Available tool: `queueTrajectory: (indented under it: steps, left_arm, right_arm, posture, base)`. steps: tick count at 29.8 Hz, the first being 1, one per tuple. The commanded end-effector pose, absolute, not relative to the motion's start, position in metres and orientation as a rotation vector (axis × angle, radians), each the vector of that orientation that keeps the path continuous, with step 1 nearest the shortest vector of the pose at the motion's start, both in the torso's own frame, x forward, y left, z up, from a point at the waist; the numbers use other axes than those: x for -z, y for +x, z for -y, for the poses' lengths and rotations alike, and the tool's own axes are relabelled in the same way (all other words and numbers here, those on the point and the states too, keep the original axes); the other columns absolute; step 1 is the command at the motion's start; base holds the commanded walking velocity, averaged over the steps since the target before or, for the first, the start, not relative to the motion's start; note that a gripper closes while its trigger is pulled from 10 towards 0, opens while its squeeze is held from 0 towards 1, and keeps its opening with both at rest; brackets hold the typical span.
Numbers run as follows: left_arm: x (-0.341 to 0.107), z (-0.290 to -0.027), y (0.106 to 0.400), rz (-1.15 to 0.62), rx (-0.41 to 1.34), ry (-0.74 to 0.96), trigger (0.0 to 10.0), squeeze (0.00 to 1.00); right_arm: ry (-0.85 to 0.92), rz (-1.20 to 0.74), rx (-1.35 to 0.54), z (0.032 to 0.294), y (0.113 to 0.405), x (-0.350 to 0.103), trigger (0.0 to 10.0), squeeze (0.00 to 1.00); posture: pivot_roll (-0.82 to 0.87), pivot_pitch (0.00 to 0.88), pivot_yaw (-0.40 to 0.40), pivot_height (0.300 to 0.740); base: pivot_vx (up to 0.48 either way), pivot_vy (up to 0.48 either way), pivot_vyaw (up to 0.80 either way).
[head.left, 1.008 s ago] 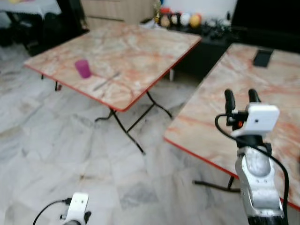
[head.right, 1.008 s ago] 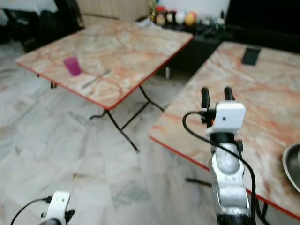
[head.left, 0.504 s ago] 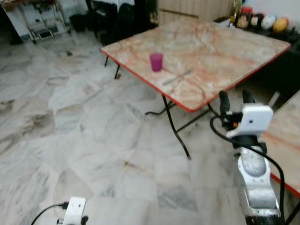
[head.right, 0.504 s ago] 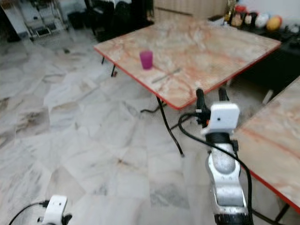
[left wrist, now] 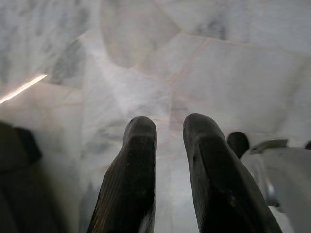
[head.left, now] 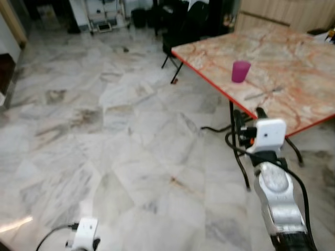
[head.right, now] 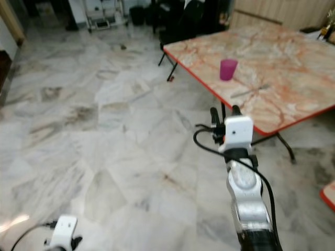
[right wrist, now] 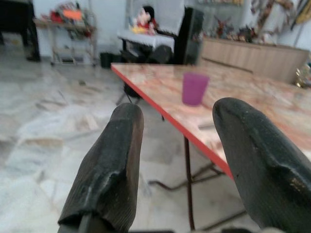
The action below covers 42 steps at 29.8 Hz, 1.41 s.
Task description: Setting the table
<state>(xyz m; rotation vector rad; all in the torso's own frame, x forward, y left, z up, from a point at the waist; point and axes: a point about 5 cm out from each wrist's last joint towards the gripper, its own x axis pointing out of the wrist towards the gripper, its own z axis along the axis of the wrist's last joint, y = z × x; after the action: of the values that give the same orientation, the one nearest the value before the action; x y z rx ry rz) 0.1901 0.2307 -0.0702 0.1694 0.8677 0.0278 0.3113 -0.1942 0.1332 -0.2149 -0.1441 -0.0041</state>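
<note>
On marbled tabletop (head.left: 293, 57): cylindrical translucent purple cup (head.left: 241, 71).

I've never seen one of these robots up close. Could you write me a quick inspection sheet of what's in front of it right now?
Surface: a marble-patterned folding table with a red edge, standing on a pale marble tile floor.
Job's things: a purple cup upright near the table's edge; a piece of cutlery lying flat beside it, type too blurred to tell.
Clutter: nothing seen on the table besides these.
Grippers: right gripper raised, open, empty, short of the table; left gripper hanging low over the floor, fingers slightly apart, empty.
Cables: a black cable loops beside the right wrist.
Surroundings: dark chairs beyond the table.
</note>
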Motion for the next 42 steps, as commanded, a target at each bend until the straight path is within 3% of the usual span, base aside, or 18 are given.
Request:
queueTrajectory:
  steps: [1,7,8,9,13,14,16,19,26,37,42]
  left_arm:
    - [0.070,-0.230,0.191,-0.865,-0.021,0.172,10.0,0.00]
    - [0.070,-0.228,0.193,-0.865,-0.026,0.157,10.0,0.00]
    - [0.070,-0.227,0.193,-0.866,-0.028,0.147,10.0,0.00]
    - [0.070,-0.227,0.193,-0.866,-0.028,0.144,10.0,0.00]
    - [0.070,-0.226,0.193,-0.869,-0.025,0.142,10.0,0.00]
    - [0.070,-0.225,0.194,-0.870,-0.022,0.141,10.0,0.00]
    - [0.070,-0.225,0.194,-0.870,-0.021,0.141,10.0,0.00]
    - [0.071,-0.222,0.193,-0.871,-0.006,0.140,10.0,0.00]
    - [0.073,-0.225,0.190,-0.901,-0.001,0.173,10.0,0.00]
    - [0.076,-0.230,0.180,-0.925,-0.023,0.185,10.0,0.00]
    - [0.077,-0.232,0.179,-0.928,-0.030,0.185,10.0,0.00]
  right_arm:
    - [-0.226,0.060,0.017,0.203,0.312,-0.114,10.0,0.00]
    - [-0.254,-0.177,0.047,0.216,0.300,-0.057,10.0,0.00]
    - [-0.272,-0.362,0.093,0.226,0.283,-0.021,10.0,0.00]
    - [-0.243,-0.426,0.114,0.230,0.274,-0.008,10.0,0.00]
    - [-0.166,-0.546,0.144,0.235,0.253,0.017,10.0,0.00]
    - [-0.119,-0.642,0.150,0.234,0.232,0.037,10.0,0.00]
    - [-0.114,-0.674,0.152,0.234,0.224,0.043,10.0,0.00]
    - [-0.069,-0.823,0.170,0.232,0.183,0.070,10.0,0.00]
    - [-0.069,-0.872,0.185,0.228,0.164,0.081,10.0,0.00]
    - [-0.031,-0.803,0.104,0.214,0.180,0.076,10.0,0.00]
    - [-0.015,-0.797,0.109,0.212,0.184,0.075,10.0,0.00]
  posture:
    - [-0.03,0.000,0.026,0.724]
    - [-0.03,0.000,0.018,0.724]
    - [-0.03,0.000,0.018,0.724]
    - [-0.03,0.000,0.019,0.724]
    - [-0.03,0.000,0.020,0.724]
    - [-0.03,0.000,0.022,0.724]
    - [-0.03,0.000,0.022,0.724]
    - [-0.03,0.000,0.029,0.724]
    - [-0.04,0.000,0.030,0.724]
    - [-0.02,0.000,0.020,0.724]
    - [-0.02,0.000,0.020,0.724]
  base:
    - [0.000,0.000,0.00]
    - [0.000,0.000,0.00]
    - [0.000,0.000,0.00]
    - [0.000,0.000,0.00]
    - [0.000,0.000,0.00]
    - [0.000,0.000,0.00]
    - [0.000,0.000,0.00]
    - [0.000,0.000,0.00]
    - [0.125,0.000,0.00]
    - [0.337,0.071,0.62]
    - [0.327,0.258,0.00]
